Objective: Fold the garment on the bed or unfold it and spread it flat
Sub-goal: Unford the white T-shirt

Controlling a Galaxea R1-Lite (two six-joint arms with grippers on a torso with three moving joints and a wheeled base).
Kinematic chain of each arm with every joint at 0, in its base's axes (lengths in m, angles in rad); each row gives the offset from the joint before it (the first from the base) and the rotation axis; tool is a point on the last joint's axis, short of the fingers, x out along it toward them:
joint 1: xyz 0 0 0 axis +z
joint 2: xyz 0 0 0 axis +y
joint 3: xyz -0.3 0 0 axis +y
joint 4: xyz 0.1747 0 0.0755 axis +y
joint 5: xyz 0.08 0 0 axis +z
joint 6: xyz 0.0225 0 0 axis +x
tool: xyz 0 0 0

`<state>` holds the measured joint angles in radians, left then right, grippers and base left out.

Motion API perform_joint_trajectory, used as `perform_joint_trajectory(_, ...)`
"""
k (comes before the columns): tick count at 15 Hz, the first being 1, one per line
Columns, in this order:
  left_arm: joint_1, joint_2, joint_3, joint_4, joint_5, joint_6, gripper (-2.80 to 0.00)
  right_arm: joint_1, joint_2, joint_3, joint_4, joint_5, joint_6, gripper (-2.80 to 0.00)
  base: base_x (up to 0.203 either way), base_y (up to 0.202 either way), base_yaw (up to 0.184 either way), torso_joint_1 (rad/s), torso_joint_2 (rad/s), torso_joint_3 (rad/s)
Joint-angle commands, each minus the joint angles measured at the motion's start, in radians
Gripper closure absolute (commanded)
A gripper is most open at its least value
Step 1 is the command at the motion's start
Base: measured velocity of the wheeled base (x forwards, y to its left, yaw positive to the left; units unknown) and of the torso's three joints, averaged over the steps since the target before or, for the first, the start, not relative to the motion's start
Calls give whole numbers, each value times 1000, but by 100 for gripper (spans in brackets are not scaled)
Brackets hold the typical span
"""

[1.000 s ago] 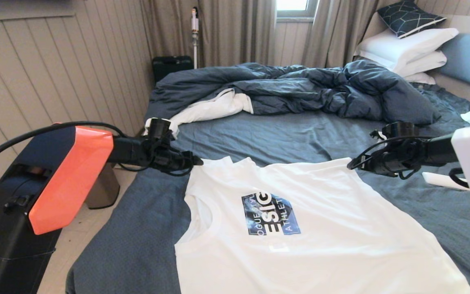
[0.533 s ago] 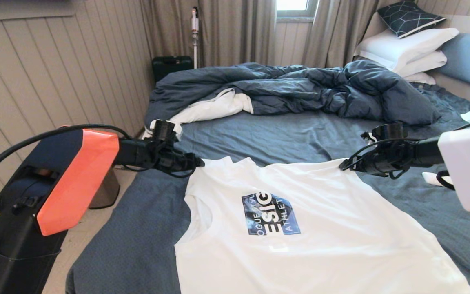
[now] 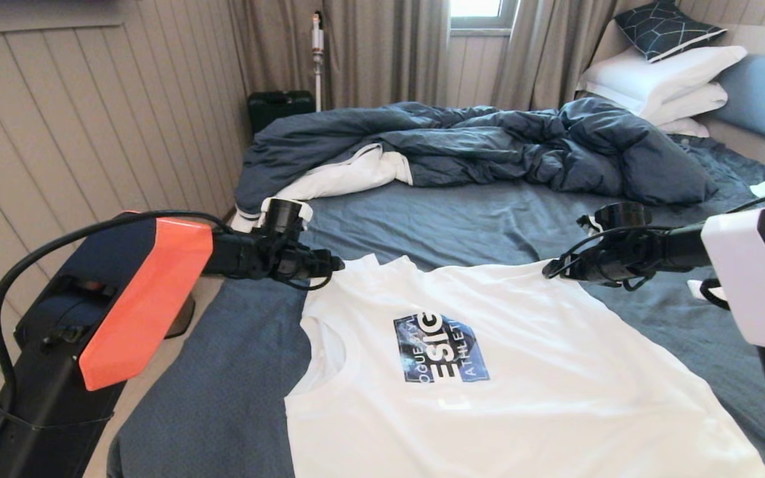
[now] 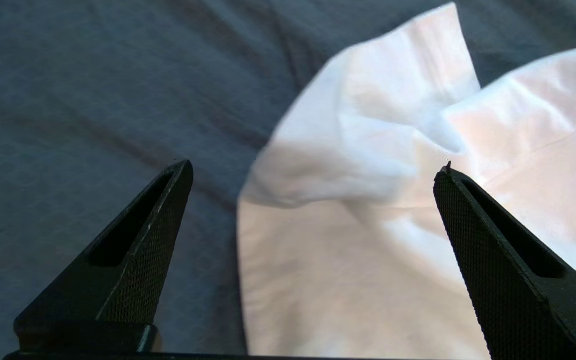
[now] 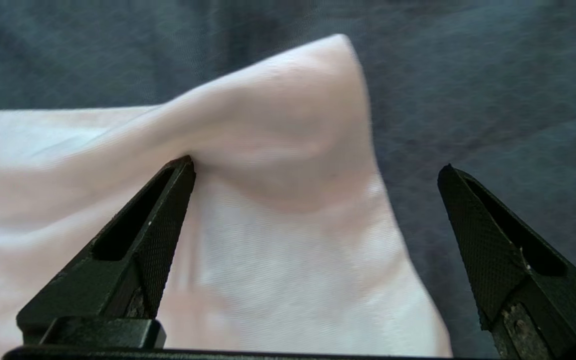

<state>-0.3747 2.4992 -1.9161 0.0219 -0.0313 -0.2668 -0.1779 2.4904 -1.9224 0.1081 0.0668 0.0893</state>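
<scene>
Head view shows me a white sleeveless cotton shirt with a blue printed square on its chest [image 3: 462,372] lying almost flat on the wide bed with the dark blue-grey wrinkled sheet [image 3: 462,222]. The shirt's far edge has two corners, and each of my hands sits at one of them.

My left gripper [image 3: 335,264] hangs right at the far left corner. From its wrist camera I see both black fingers [image 4: 133,250] spread wide apart, with nothing between them but air. The white corner lies just under and ahead of the hand, a bit bumpy and curled up.

My right gripper [image 3: 548,271] hangs at the far right corner. Its fingers [image 5: 138,240] are spread wide too and hold nothing. One finger looks like it touches a raised bump of white cloth; the other is over bare sheet.

I think this is the spreading step: the shirt is laid out, and both hands are empty at its far corners. Each corner has a small hump in it, so the job is not quite tidy.

Next I would either lift both hands up and away without catching the cloth, or pinch each corner and pull gently away from the shirt's middle to smooth the humps. Soft cloth drags easily, so I would go slow.
</scene>
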Motion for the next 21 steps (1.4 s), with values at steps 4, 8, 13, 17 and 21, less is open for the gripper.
perform_joint_trajectory(4,-27,9,9,-2,-1,-8,-280,0,5,-4,2,-4,0,-280,0,0,0,0,0,0)
perform_joint_trajectory(8,-29,9,27,-2,-1,-8,-280,5,21,-19,2,-5,-1,-280,0,0,0,0,0,0)
perform_joint_trajectory(13,-27,1,27,1,-1,-9,-280,-1,14,-27,24,81,59,-280,0,0,0,0,0,0)
perform_joint_trajectory(17,-27,-2,25,1,-2,-9,-280,-26,22,-30,82,190,107,-280,0,0,0,0,0,0)
perform_joint_trajectory(21,-27,3,25,0,-2,-14,-280,-41,18,-36,68,186,107,-280,0,0,0,0,0,0)
